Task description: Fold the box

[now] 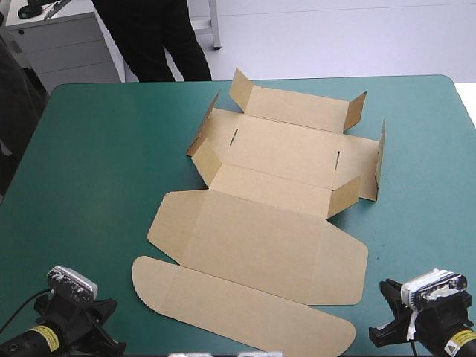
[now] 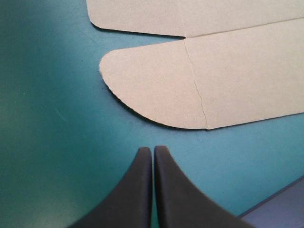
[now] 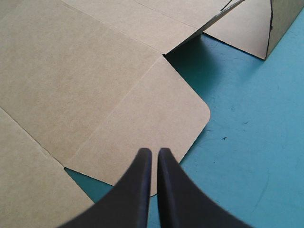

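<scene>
Jaws on the left arm are pressed together with nothing between them: the left jaws' black fingers point(image 2: 137, 190) meet in a pointed arch over bare teal-green cover point(image 2: 52, 118); the right jaws' fingers point(image 3: 178, 194) stand slightly apart.

On the tabletop point(image 1: 97, 163) the brown box point(image 1: 260, 238) lies as a cut sheet, mostly flat, running from the far edge toward the near edge and slightly askew. At its far end several short walls point(image 1: 297, 108) stand partly raised around the base panel, which has two narrow slots in it. The wide lid panel and the long rounded flap point(image 1: 238, 305) at the near end lie flat, between the two arms.

From the left wrist, the rounded end of that flap point(image 2: 152, 85) sits just ahead of the left jaws, with a strip of cover between them. From the right wrist, the tips of the right jaws hang over the edge of a round-cornered side flap point(image 3: 156, 118); I cannot tell whether they touch it.
</scene>
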`<state>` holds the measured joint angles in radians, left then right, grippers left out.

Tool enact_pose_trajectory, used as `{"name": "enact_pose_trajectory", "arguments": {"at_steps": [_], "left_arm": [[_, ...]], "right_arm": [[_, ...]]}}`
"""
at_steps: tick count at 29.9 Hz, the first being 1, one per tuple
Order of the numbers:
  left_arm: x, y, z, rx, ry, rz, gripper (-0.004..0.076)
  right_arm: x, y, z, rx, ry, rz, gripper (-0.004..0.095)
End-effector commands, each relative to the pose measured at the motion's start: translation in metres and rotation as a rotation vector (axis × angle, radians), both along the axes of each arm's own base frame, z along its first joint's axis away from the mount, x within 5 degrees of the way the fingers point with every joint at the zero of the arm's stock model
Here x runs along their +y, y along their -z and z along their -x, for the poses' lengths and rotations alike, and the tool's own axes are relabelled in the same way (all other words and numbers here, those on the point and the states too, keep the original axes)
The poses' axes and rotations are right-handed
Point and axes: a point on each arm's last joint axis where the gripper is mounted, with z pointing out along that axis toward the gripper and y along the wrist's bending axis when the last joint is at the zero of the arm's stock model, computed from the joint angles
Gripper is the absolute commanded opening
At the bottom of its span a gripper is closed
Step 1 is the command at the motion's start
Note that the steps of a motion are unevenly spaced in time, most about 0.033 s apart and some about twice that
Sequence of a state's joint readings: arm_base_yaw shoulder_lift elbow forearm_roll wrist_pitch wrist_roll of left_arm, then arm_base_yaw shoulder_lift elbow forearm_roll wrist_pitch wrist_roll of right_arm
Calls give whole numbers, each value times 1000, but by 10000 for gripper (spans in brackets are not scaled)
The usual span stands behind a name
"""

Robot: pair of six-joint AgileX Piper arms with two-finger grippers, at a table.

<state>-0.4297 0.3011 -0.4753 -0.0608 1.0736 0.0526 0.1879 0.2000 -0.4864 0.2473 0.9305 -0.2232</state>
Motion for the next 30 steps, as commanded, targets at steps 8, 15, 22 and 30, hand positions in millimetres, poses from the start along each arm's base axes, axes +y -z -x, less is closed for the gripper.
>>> {"name": "enact_pose_trajectory", "arguments": {"at_steps": [8, 15, 22, 30], "left_arm": [[-3, -13, -3, -57, 2, 44, -8], [-3, -13, -3, -57, 2, 44, -8], [-3, -13, -3, -57, 2, 44, -8], [-3, -13, -3, -57, 2, 44, -8]], "right_arm": [[1, -12, -3, -65, 15, -42, 755], [1, -12, -4, -12, 84, -159, 801], [2, -13, -3, 90, 207, -390, 801], [4, -36, -11, 119, 222, -422, 801]]}}
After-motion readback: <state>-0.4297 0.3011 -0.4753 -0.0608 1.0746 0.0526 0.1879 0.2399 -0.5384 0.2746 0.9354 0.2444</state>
